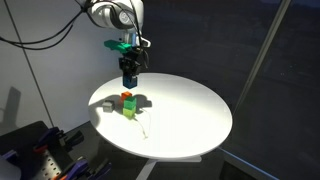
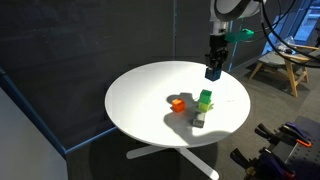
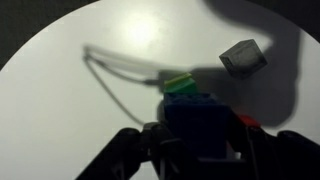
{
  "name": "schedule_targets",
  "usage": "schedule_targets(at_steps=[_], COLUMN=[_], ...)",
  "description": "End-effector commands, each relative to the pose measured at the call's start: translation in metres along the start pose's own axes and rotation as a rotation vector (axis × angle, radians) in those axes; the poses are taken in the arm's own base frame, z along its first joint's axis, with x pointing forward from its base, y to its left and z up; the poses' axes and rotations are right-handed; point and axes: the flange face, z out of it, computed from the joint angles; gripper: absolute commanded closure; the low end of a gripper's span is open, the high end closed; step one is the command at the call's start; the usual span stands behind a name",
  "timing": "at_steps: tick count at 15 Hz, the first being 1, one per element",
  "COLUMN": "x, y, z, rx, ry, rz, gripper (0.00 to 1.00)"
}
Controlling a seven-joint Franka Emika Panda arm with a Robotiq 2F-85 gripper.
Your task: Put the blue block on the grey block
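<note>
My gripper (image 1: 129, 70) is shut on the dark-blue block (image 1: 129, 79) and holds it in the air above the round white table (image 1: 190, 115). In the wrist view the blue block (image 3: 203, 125) fills the space between my fingers (image 3: 203, 148). The light-grey block (image 3: 243, 57) lies on the table beyond it, tilted and apart from the other cubes. In an exterior view the grey block (image 2: 200, 119) sits just in front of the green cube (image 2: 204, 98), and my gripper (image 2: 213, 62) hangs behind them with the blue block (image 2: 213, 72).
A green cube (image 3: 180, 85) and an orange cube (image 2: 177, 103) sit near the table's middle. Only a corner of the orange cube (image 3: 249, 121) shows in the wrist view. A wooden armchair (image 2: 285, 62) stands beyond the table. Dark curtains surround the area.
</note>
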Motion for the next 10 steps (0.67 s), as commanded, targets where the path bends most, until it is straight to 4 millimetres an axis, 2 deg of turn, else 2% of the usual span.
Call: schedule_targets(at_steps=[1,6,10], x=[-0.004,-0.011,-0.018], y=[-0.014,-0.038,-0.048], z=[-0.003,-0.009,-0.014], rx=[0.000,-0.008,-0.014], ry=[0.007,0.017,0.022], rz=[-0.027,-0.072,-0.082], gripper=[0.69,0.69,0.69])
